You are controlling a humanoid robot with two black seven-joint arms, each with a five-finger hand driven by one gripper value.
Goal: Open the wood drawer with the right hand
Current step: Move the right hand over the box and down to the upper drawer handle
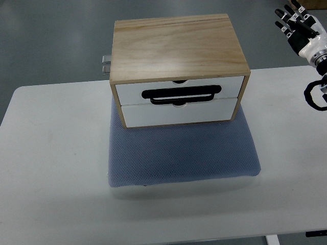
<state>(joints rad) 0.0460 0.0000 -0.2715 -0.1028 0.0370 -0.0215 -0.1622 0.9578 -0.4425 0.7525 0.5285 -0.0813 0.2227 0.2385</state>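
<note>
A wooden drawer box [176,48] stands on a blue-grey mat [181,155] at the middle of the white table [56,168]. It has two white drawer fronts, both pushed in; the upper drawer [180,88] carries a black loop handle [181,94] hanging across the seam above the lower drawer [179,115]. My right hand [299,25] is at the top right corner, well to the right of the box and beyond the table's far edge, fingers spread and holding nothing. The left arm is out of view.
A small metal fitting [106,64] sticks out from the box's left rear side. A black cable loop [316,95] lies at the right edge below my wrist. Grey floor lies beyond the table's far edge.
</note>
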